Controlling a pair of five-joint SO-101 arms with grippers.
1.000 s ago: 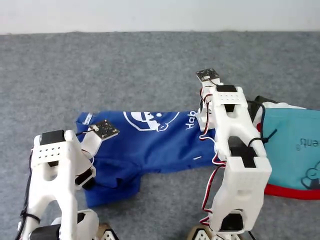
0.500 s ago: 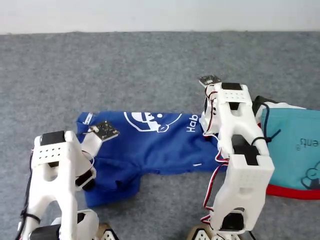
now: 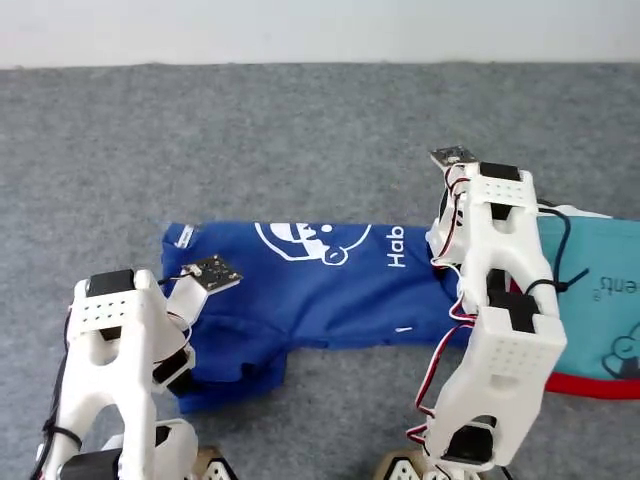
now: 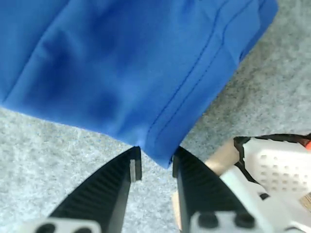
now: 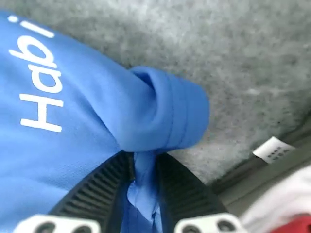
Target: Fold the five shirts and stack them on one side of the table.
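Observation:
A blue shirt (image 3: 320, 290) with white print lies spread across the middle of the grey table, one sleeve toward the front. In the left wrist view my left gripper (image 4: 154, 165) is part open at the blue shirt's (image 4: 121, 63) hem corner, at the shirt's front left end. At the other end, next to the stack, my right gripper (image 5: 144, 167) is shut on a bunched fold of the blue shirt (image 5: 73, 121) beside the white lettering. A teal shirt (image 3: 600, 300) tops the folded stack on the right, over a red shirt (image 3: 580, 383).
White cloth (image 3: 565, 212) and a dark edge show at the back of the stack. The white and red cloth (image 5: 291, 204) lies close beside my right gripper. Bare grey felt table (image 3: 300, 140) stretches behind the blue shirt and to the left.
My right arm has moved right toward the stack, dragging the blue shirt with it. The shirt has shifted right and stretched flatter. My left arm followed slightly, still at the hem.

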